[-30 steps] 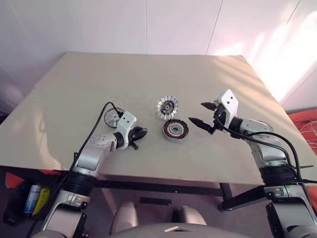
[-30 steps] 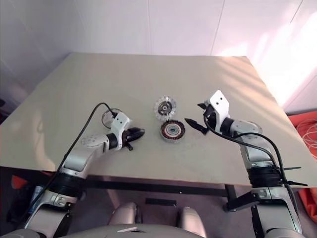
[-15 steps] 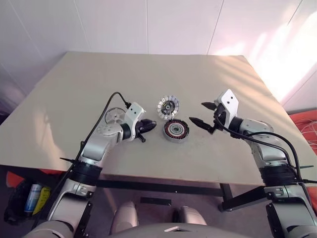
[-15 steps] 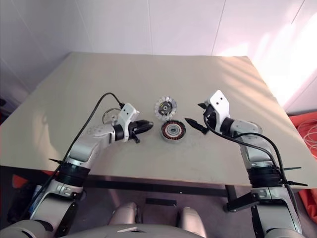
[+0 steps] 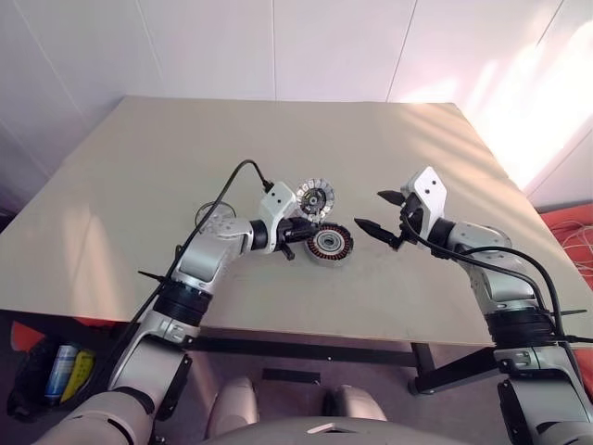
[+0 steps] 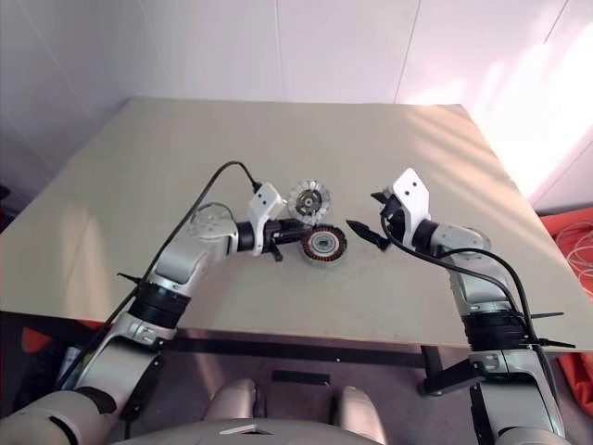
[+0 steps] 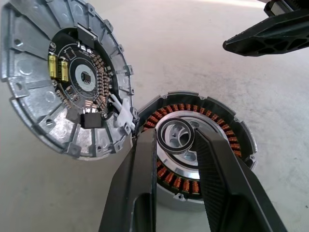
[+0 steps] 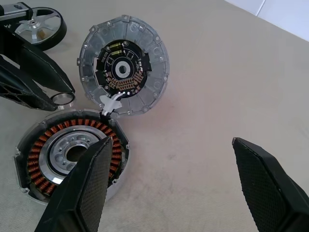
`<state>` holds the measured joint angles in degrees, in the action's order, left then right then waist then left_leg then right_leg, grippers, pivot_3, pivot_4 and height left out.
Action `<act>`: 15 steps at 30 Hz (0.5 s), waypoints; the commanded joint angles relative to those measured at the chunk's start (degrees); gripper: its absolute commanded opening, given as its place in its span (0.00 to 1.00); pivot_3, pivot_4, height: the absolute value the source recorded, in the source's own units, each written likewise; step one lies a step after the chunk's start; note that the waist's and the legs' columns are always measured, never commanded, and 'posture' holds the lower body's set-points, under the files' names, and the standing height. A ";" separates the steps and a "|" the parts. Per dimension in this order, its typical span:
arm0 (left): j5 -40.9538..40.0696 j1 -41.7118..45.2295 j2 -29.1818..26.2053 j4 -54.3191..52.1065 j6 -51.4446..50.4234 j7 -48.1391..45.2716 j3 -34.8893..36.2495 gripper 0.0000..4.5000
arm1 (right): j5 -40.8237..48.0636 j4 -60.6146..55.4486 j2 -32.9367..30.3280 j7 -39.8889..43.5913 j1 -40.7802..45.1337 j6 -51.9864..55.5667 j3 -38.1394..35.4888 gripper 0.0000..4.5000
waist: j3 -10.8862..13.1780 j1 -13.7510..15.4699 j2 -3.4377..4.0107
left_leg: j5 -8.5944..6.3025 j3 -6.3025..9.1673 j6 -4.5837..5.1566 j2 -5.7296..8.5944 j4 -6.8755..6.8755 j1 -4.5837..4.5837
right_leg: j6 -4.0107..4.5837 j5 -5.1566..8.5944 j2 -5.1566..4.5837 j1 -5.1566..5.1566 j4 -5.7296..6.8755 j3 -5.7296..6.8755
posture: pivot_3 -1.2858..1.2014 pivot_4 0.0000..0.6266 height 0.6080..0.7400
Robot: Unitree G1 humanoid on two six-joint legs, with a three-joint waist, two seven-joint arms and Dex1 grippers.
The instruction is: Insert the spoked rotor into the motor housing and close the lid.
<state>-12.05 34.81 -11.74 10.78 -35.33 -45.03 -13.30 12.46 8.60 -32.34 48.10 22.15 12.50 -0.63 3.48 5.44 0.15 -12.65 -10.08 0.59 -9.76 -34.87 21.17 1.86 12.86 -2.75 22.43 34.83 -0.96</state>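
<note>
White panelled wall (image 5: 204, 46) behind, beige table (image 5: 139, 185) in front. Head view: I see the housing (image 5: 329, 243) sitting flat near the table's middle, with the lid (image 5: 315, 197) right behind it and touching its rim. The rotor (image 5: 206, 213) lies well off to the left, partly hidden by the left arm. The left gripper (image 5: 301, 227) sits at the housing's left edge, and the right gripper (image 5: 369, 211) hangs just right of the housing with its fingers spread, holding nothing. Left wrist view: the left gripper (image 7: 176, 133) is clamped on a small metal ring (image 7: 162, 137), which hangs over the housing's (image 7: 217, 121) pale centre, inside the copper windings. The lid (image 7: 58, 82) is tilted up, circuit-board face toward the camera, and a white connector bridges it to the housing rim. One finger of the right gripper pokes in at the far side. Right wrist view: the right gripper (image 8: 169, 142) is wide apart and empty, above bare table next to the housing (image 8: 43, 145). The lid (image 8: 123, 67) is beyond the housing, the rotor (image 8: 41, 21) further back. The left gripper (image 8: 60, 99) pinches the ring (image 8: 72, 99) at the housing's edge.
</note>
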 commanded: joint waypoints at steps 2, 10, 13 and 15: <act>-0.87 3.20 0.85 1.63 -0.56 -1.16 0.06 0.19 | 0.45 -1.02 0.08 -0.61 0.86 -1.29 -1.18 1.00 | 0.00 0.02 0.00 | 0.00 0.00 0.00 0.00 0.00 0.00 | 0.00 0.00 0.00 0.00 0.00 0.00 | 0.52 0.00 1.00; 0.01 6.13 2.86 7.27 0.99 -3.04 -1.53 0.19 | 0.41 -1.06 0.41 -1.17 0.90 -1.56 -1.06 1.00 | 0.00 0.05 -0.01 | 0.01 0.00 0.02 0.01 0.00 0.00 | 0.00 0.00 0.00 0.00 0.00 0.00 | 0.52 0.00 1.00; 0.40 7.08 3.88 9.47 1.83 -3.51 -2.13 0.19 | 0.45 -1.30 0.41 -1.32 0.71 -1.58 -1.16 1.00 | 0.01 0.07 -0.01 | 0.01 0.00 0.02 0.01 0.00 0.00 | 0.00 0.00 0.00 -0.01 0.00 0.00 | 0.52 0.00 1.00; 0.82 7.62 4.55 10.82 2.46 -3.67 -2.60 0.19 | 0.50 -1.45 0.34 -1.39 0.57 -1.60 -1.30 1.00 | 0.01 0.07 -0.01 | 0.00 0.00 0.03 0.01 0.00 0.00 | 0.00 0.00 -0.01 -0.01 0.00 0.00 | 0.52 0.00 1.00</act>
<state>-11.48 40.59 -7.63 21.42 -34.33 -48.06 -15.62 12.46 8.59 -31.85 47.04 22.06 12.03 -0.63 3.48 5.51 0.14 -12.65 -10.08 0.62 -9.75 -34.87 21.17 1.86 12.86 -2.76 22.42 34.83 -0.95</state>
